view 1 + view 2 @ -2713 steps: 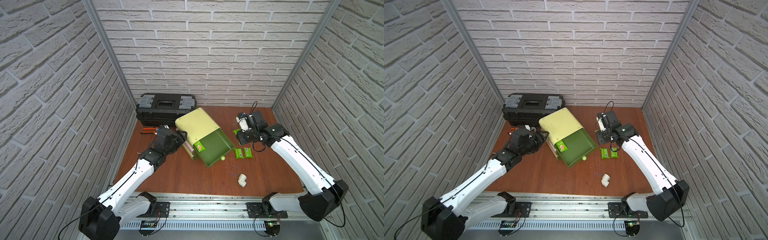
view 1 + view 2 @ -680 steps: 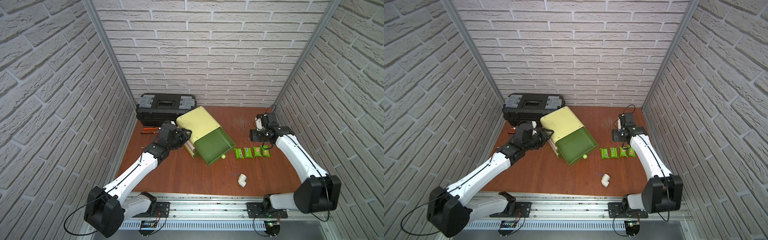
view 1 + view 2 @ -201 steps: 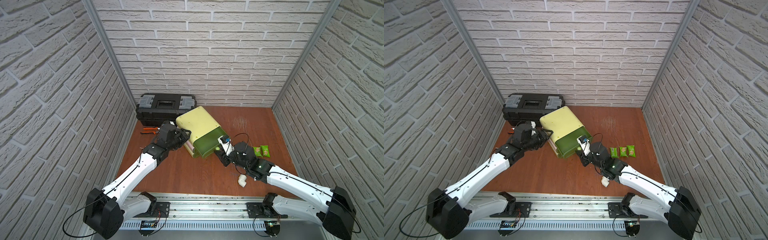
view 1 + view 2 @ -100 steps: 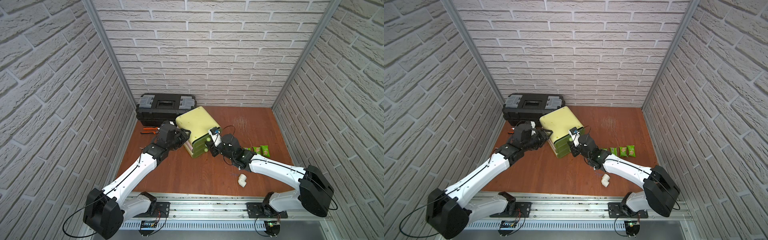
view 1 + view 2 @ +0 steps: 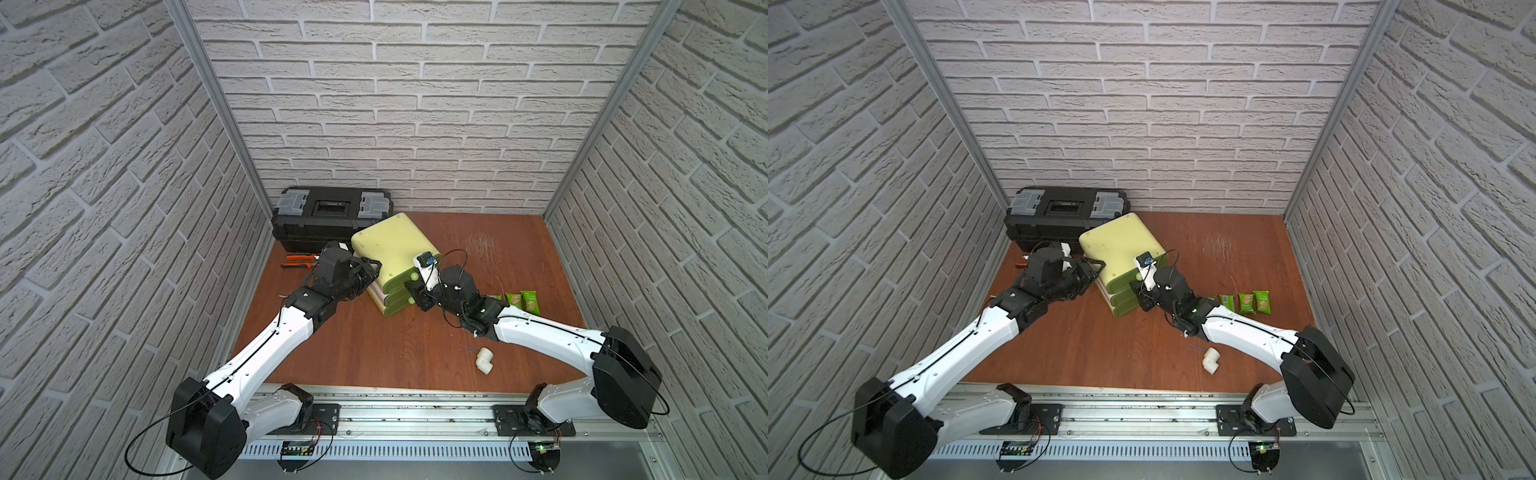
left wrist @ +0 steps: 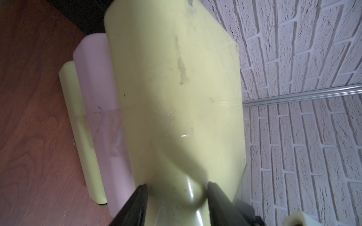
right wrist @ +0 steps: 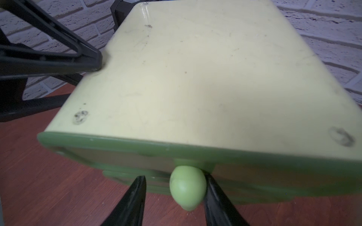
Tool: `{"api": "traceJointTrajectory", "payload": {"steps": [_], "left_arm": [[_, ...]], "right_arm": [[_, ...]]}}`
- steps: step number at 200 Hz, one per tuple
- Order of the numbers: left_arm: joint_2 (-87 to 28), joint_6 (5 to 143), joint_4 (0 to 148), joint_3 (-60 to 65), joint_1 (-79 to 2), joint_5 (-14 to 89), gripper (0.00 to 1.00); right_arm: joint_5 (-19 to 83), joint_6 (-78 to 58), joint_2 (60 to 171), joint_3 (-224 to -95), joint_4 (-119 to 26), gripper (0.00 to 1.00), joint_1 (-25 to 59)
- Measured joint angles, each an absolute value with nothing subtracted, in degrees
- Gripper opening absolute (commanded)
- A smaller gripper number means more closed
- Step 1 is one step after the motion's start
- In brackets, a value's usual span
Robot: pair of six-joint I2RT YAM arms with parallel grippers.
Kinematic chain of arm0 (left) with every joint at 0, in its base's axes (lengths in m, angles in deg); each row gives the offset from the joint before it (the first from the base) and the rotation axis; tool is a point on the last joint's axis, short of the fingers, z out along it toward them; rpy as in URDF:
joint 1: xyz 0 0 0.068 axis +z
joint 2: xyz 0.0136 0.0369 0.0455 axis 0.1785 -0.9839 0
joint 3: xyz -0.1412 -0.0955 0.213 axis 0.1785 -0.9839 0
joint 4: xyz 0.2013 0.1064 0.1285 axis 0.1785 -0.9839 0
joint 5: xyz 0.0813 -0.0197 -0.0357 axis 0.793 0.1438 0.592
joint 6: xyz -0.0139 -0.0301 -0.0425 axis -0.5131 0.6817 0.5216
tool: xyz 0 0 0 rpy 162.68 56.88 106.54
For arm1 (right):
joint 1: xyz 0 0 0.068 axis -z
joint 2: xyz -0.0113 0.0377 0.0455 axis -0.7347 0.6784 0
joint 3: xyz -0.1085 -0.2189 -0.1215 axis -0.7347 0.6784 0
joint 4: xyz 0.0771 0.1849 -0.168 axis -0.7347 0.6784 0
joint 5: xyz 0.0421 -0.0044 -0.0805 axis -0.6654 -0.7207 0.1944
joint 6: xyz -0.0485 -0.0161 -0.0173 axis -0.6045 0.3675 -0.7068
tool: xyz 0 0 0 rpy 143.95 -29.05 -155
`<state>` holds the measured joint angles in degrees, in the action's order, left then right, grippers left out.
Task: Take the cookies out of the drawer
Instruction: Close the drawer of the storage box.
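Cookies (image 5: 520, 300) lay in a row on the surface (image 5: 374, 353), off to the right of the right claw (image 7: 174, 177). That claw was spread around the shut drawer's (image 7: 254, 162) knob (image 7: 187, 185), and the left claw (image 6: 177, 184) was pinching the cabinet's (image 5: 390, 245) corner.

White links (image 5: 266, 345), black joints (image 5: 623, 374), looping cables (image 5: 454, 250)

On the tabletop (image 5: 374, 345) the drawer unit (image 5: 395, 245) stands left of centre, with the toolbox (image 5: 332, 212) behind it, the pliers (image 5: 297, 262) to its left, the cookies (image 5: 513, 298) in a row to its right and the pipe elbow (image 5: 484, 358) nearer the front.
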<state>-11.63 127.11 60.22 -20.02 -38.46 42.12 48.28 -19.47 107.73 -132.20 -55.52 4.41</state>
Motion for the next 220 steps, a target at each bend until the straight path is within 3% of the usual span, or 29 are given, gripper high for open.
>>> {"api": "traceJointTrajectory", "payload": {"steps": [53, 138, 220], "left_arm": [[-11.41, 127.11, 60.11, -20.16, -38.46, 42.34, 0.54], [-11.32, 127.14, 60.07, -20.24, -38.46, 42.38, 0.54], [-11.30, 127.14, 60.05, -20.24, -38.46, 42.38, 0.54]], "right_arm": [[47.63, -18.99, 99.29, -125.29, -54.89, 0.61, 4.35], [46.88, -18.58, 111.70, -124.44, -61.67, 0.62, 4.96], [48.54, -18.73, 116.25, -125.14, -65.99, 0.54, 6.58]]}}
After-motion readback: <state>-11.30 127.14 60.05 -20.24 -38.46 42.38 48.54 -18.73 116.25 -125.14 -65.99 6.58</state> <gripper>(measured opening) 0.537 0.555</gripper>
